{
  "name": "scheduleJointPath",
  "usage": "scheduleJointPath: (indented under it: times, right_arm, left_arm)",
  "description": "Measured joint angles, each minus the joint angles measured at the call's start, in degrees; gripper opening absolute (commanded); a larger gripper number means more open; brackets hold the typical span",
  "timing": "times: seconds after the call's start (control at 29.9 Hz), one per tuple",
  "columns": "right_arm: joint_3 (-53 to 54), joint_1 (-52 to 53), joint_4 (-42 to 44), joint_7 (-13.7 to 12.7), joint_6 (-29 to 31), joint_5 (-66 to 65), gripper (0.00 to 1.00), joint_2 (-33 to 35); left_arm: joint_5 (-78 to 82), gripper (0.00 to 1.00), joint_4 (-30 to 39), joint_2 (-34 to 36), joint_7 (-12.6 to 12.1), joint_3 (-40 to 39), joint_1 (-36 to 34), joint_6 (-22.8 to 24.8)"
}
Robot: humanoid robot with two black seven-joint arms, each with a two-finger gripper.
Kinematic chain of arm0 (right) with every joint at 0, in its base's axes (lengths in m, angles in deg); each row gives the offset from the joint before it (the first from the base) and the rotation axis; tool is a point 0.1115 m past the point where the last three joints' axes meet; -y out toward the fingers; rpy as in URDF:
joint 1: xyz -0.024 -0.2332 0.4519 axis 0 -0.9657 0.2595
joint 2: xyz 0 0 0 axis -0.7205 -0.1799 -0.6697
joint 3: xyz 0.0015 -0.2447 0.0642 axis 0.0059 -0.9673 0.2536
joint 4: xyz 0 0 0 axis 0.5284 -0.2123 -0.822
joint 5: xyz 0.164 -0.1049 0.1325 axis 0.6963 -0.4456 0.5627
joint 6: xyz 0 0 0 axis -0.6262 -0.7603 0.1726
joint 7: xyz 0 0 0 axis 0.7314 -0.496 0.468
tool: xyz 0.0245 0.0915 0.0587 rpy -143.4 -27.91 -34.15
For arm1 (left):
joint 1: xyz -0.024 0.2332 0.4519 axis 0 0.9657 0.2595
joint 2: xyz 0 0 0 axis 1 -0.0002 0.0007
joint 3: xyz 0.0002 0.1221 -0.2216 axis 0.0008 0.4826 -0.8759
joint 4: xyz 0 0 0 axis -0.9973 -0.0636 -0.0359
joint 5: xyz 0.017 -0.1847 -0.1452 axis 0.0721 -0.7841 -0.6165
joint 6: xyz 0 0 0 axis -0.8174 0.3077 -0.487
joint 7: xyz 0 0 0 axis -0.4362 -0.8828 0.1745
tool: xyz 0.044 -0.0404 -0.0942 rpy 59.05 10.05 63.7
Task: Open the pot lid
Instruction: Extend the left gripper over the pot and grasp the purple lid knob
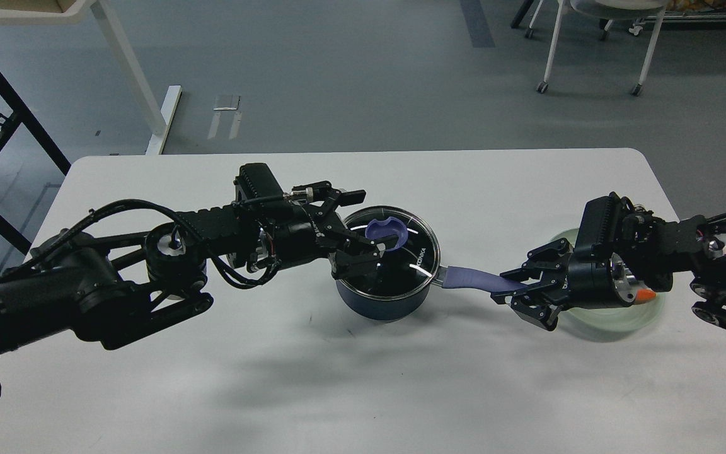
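A dark blue pot [383,297] stands mid-table with a glass lid [410,261] on it. The lid has a purple knob [387,232]. My left gripper [366,227] is open and lies low over the lid's left side. One finger is behind the knob and one in front, and the knob sits at the fingertips. My right gripper [517,289] is shut on the end of the pot's purple handle [471,277].
A pale green plate [615,318] with an orange piece [648,294] lies under my right wrist at the table's right side. The white table [363,391] ends close behind the pot. Chairs and table legs stand on the floor beyond.
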Motion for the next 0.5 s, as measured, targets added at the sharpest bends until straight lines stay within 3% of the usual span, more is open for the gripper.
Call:
scheduleJointPath:
  times: [0.5]
  right_arm:
    - [0.00,0.14,-0.01,0.00,0.02,-0.01,0.20,0.60]
  left_arm:
    - [0.24,0.96,-5.81,-2.46,0.35,4.05,-0.37,-2.06]
